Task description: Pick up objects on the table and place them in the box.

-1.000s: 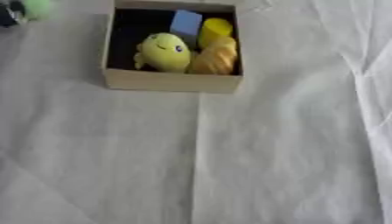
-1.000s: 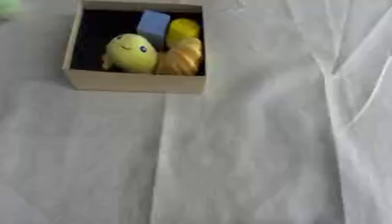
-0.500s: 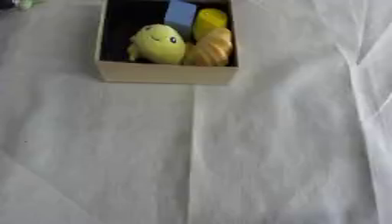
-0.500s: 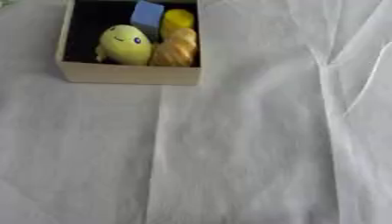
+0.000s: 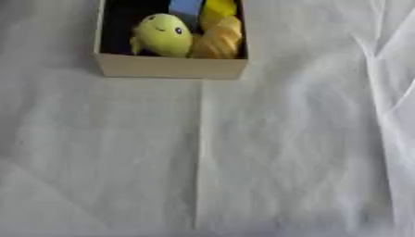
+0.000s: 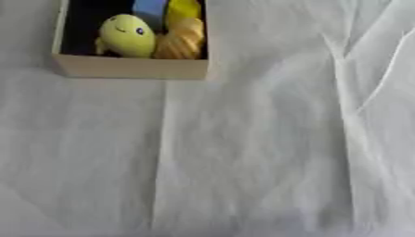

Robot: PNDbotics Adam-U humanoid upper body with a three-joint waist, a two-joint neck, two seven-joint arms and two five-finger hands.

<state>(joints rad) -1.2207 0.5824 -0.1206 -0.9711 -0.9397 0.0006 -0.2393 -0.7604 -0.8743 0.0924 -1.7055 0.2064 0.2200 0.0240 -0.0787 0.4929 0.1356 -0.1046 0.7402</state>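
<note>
Box: the box (image 5: 170,67) sat at the top of my view on the white cloth (image 5: 243,157).
Inside it: a yellow plush toy (image 5: 162,34), an orange ridged piece (image 5: 217,41), a blue block (image 5: 186,7), a yellow piece (image 5: 219,6).
Progress: I judged it nearly done; nothing lay loose below the box.
Hands: neither showed, so I couldn't tell their state.

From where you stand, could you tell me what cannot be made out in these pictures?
- Box: its far end is cut off by the top edge in both views.
- Blue block and yellow piece: only their near parts show.
- Both hands: in neither view.
</note>
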